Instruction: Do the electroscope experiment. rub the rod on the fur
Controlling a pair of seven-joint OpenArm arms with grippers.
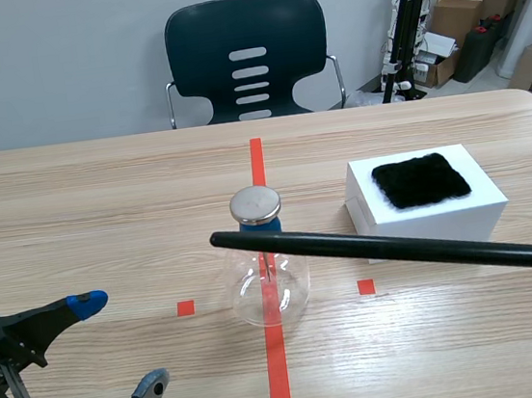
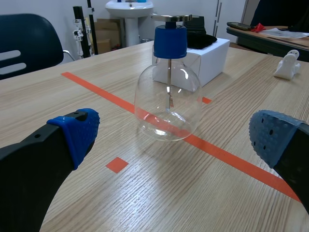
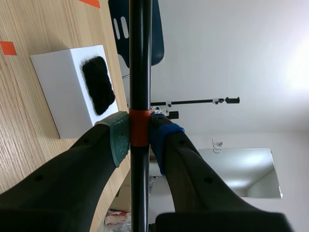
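Up close at the right wrist only, end effector (image 3: 140, 138) clamps rod (image 3: 140, 58).

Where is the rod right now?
In the scene view the rod, clamped in the right gripper, runs from the right edge across the front of the white box holding the fur, its tip near the electroscope.

The bench (image 1: 101, 200) has a light wood-grain top. An orange-red tape line (image 1: 257, 161) runs along its middle, away from the robot. The glass electroscope flask (image 1: 268, 281) stands upright on this line, between two small tape squares (image 1: 185, 308). A white box (image 1: 490, 201) rests on the bench to the right of the flask, apart from it.
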